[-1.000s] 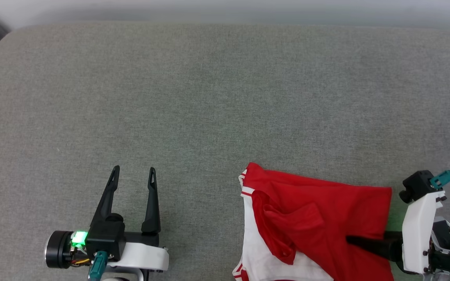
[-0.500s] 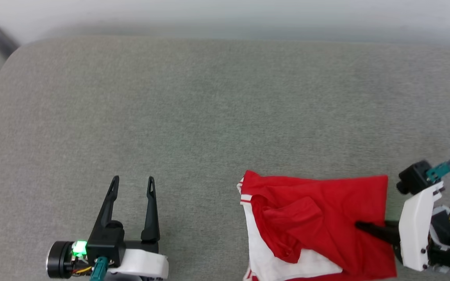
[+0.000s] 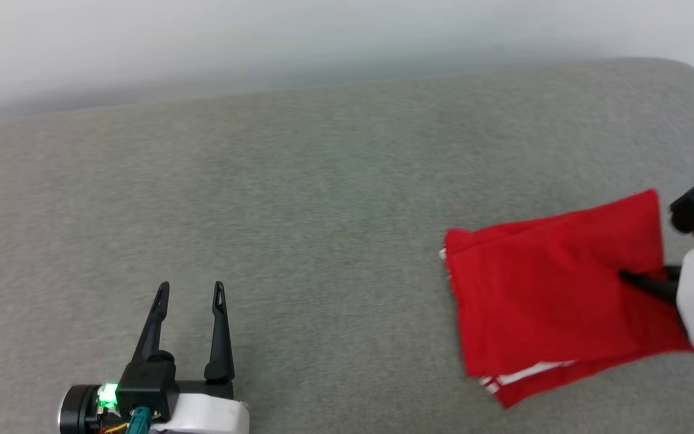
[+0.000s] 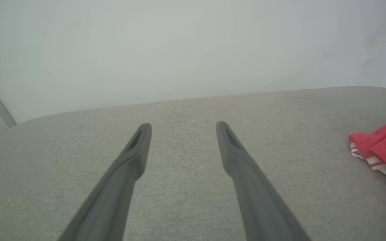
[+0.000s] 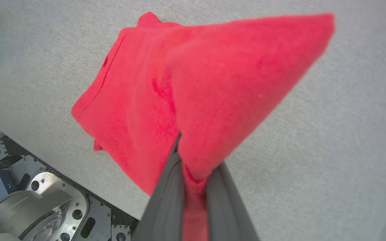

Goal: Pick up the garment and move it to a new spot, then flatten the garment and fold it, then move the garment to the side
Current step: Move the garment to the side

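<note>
The garment (image 3: 552,289) is a folded red block at the right end of the desk (image 3: 323,181), and the right claw (image 3: 630,278) reaches into it from the right, clamped on its right-hand edge. In the right wrist view the two dark fingers are pinched together on a bunch of red jersey, and the cloth fans out beyond them with one corner raised. How much of it rests on the surface I cannot tell. From the head view the bundle's long axis runs roughly left to right, tilted up toward the right, with the striped trim (image 3: 522,377) peeking out along its near edge. The right arm is much the nearer. The left claw (image 3: 190,288) sits well apart at the lower left, its fingers spread and empty, pointing at the far wall (image 3: 262,36). Judging by the fold, the step in hand is moving the garment aside, which would mean going further right toward the desk's rounded corner. The desk is padded in plain grey weave, and the wall behind is pale and bare.
</note>
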